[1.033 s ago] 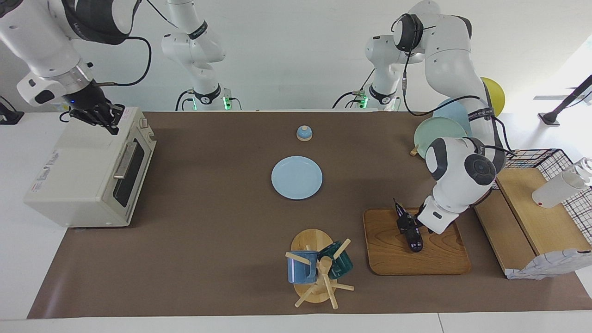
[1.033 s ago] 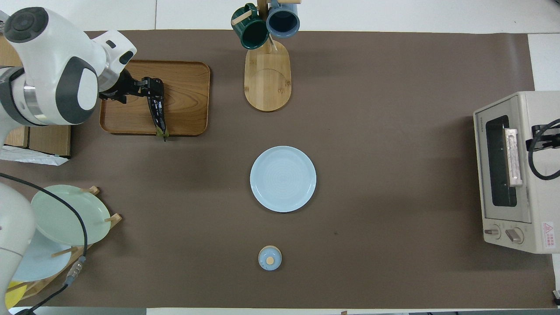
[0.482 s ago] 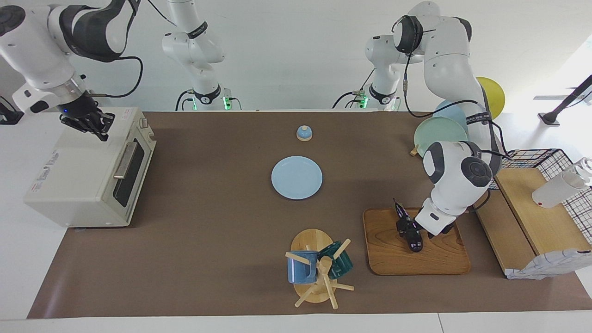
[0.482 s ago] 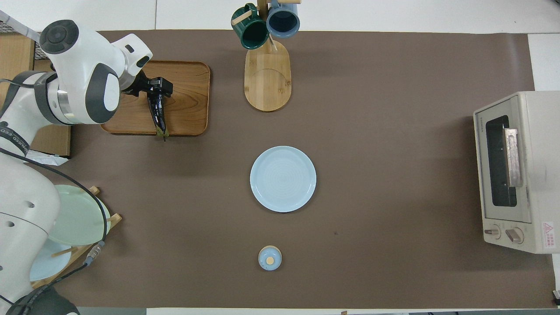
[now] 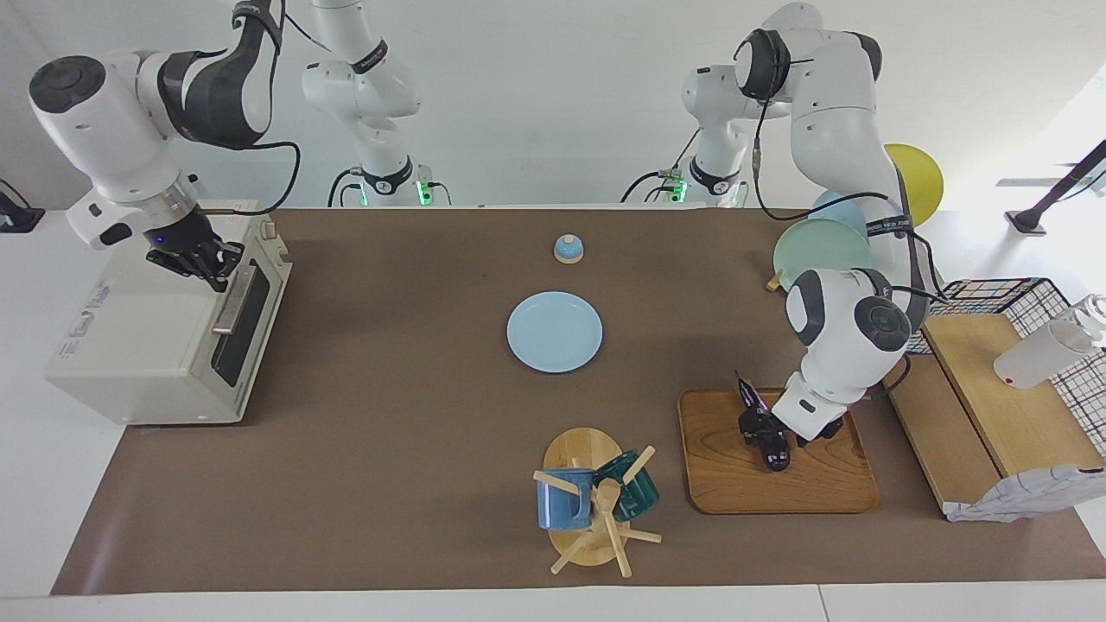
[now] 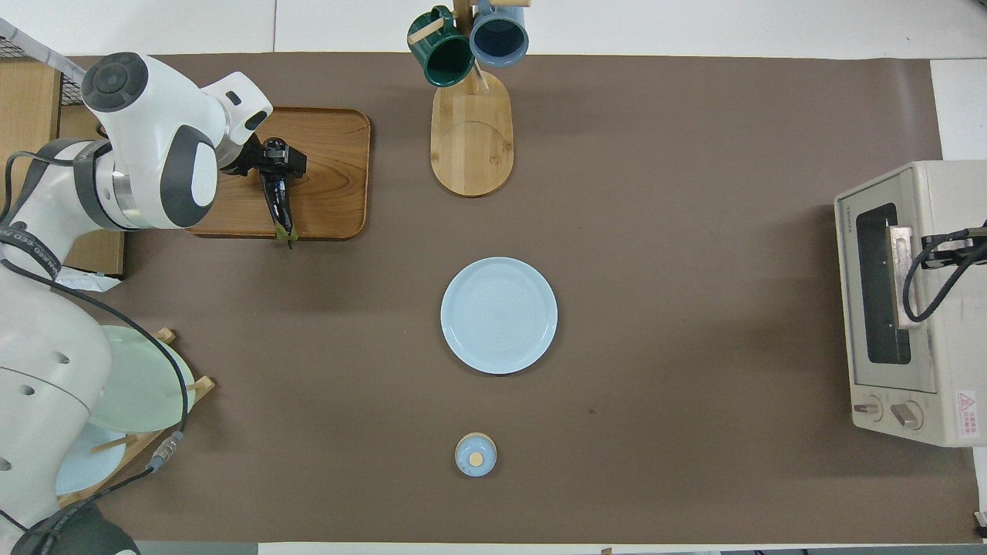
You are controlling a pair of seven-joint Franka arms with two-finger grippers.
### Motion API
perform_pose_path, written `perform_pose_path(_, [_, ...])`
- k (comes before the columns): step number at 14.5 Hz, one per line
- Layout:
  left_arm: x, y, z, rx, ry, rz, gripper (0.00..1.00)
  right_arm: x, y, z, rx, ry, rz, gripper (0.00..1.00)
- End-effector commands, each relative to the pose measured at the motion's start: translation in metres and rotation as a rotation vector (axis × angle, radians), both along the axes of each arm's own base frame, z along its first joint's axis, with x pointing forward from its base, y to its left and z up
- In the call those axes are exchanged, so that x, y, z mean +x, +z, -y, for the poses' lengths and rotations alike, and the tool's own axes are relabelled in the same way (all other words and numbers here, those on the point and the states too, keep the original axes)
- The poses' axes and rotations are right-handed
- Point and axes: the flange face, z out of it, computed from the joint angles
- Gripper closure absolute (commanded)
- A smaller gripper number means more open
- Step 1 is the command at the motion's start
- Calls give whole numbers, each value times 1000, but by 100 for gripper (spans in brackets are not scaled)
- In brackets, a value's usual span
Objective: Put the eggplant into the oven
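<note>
1. Brown matting is covering the counter (image 5: 389,484) I am watching, with white wall showing past the robots.
2. I am seeing the eggplant (image 5: 765,432) (image 6: 277,196) lying on the wooden tray (image 5: 821,484) (image 6: 331,162) at the left arm's end of the counter, its stem end pointing toward the robots.
3. My left hand (image 5: 760,429) (image 6: 279,158) is sitting down at the eggplant's thicker end, jaws spread about as wide as they go around it; whether the pads are actually pressing on it I cannot tell.
4. I am noting the mug stand (image 5: 587,510) (image 6: 472,131) beside the tray, toward the middle of the counter, carrying a blue mug (image 5: 557,499) (image 6: 499,35) and a green mug (image 5: 635,488) (image 6: 441,54).
5. I am seeing the light blue plate (image 5: 554,332) (image 6: 499,315) resting mid-counter, and a small blue bell (image 5: 568,249) (image 6: 476,455) nearer to the robots than it.
6. I am finding the oven (image 5: 147,337) (image 6: 925,308) standing at the right arm's end, its door closed.
7. My right hand (image 5: 207,263) (image 6: 944,250) is hanging over the oven's top front edge, just beside the door's bar handle (image 5: 235,298) (image 6: 904,277), with its fingertips fully closed and holding nothing.
</note>
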Motion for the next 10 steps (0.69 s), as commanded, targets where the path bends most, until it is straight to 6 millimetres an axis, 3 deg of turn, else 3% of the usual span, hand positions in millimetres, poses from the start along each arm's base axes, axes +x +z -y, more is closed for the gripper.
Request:
perform_pose_path(1, [-5,3,-6,13,-17,13,13,2,-23,2,-13,-9,-1,100])
perform_pose_path(3, [-5,7,-4,12,-18,5,50,2,-28,2,-10,-14,5,100])
perform_pose_path(5, [-3,15,-2,5,-16,-19,95,2,-32,0,-2,-19,2,100])
perform_pose_path(6, [-1,21,-4,2,-12,-30,100,0,-36,0,-1,-19,-4,100])
perform_pose_path(8, [-1,33,-5,-47,18,-71,100,-5,-50,-2,2,-12,-10,100])
perform_pose_path(10, [-2,65,-4,-62,28,-37,100,-7,-57,-3,3,-8,-12,100])
